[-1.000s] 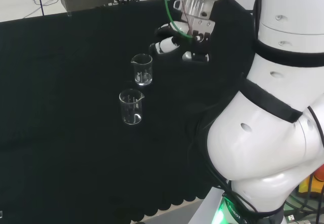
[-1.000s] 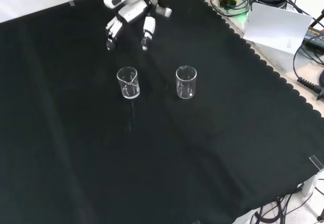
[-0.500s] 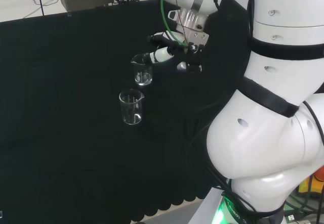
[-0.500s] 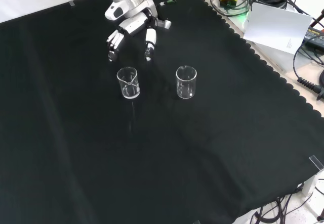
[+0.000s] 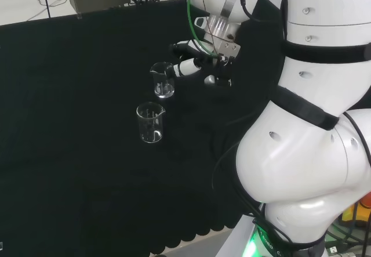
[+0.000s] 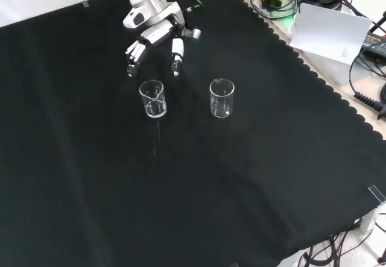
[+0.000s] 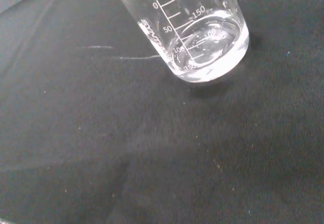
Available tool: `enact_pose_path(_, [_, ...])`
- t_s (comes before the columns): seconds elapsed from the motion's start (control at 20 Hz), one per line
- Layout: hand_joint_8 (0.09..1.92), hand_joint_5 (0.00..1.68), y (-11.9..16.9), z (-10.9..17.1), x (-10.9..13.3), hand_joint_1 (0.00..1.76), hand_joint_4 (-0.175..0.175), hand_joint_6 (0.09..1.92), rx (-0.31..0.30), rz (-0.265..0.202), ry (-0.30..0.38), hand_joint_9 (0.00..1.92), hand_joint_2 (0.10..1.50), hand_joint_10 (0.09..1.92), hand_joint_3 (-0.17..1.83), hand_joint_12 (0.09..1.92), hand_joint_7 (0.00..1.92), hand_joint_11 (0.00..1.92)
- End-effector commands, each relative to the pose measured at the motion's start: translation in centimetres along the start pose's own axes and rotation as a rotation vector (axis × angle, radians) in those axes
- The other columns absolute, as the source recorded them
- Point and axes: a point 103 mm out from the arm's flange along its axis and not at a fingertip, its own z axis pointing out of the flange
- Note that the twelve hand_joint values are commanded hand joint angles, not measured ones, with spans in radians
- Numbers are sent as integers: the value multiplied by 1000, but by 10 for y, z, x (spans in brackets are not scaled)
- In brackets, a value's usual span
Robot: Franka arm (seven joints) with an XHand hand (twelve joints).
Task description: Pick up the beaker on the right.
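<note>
Beaker (image 5: 163, 80) nearest my hand (image 6: 155, 35) stands upright on the black cloth (image 6: 253, 176), mouth up, long axis vertical, spout toward the left in the head view. In the front view it is the left one (image 6: 152, 99) of two, with the other beaker (image 6: 221, 97) to its right. My fingers (image 6: 176, 55) are spread and relaxed, holding nothing, just above and behind its rim. Since a second ago my hand has come down closer to it; neither beaker has moved.
</note>
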Motion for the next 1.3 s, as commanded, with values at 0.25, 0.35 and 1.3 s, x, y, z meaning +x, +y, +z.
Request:
enact_pose_path(0.25, [687,411,24,4,-13,717,-45,87,-1,-114,76,401,782,659,63,1436,241,62])
enact_pose_path(0.35, [688,415,27,8,-15,693,-44,87,-2,-122,85,403,777,657,62,1436,246,62])
enact_pose_path(1.3, [691,464,33,46,-16,835,-37,87,-22,-198,160,457,780,643,79,1423,294,84])
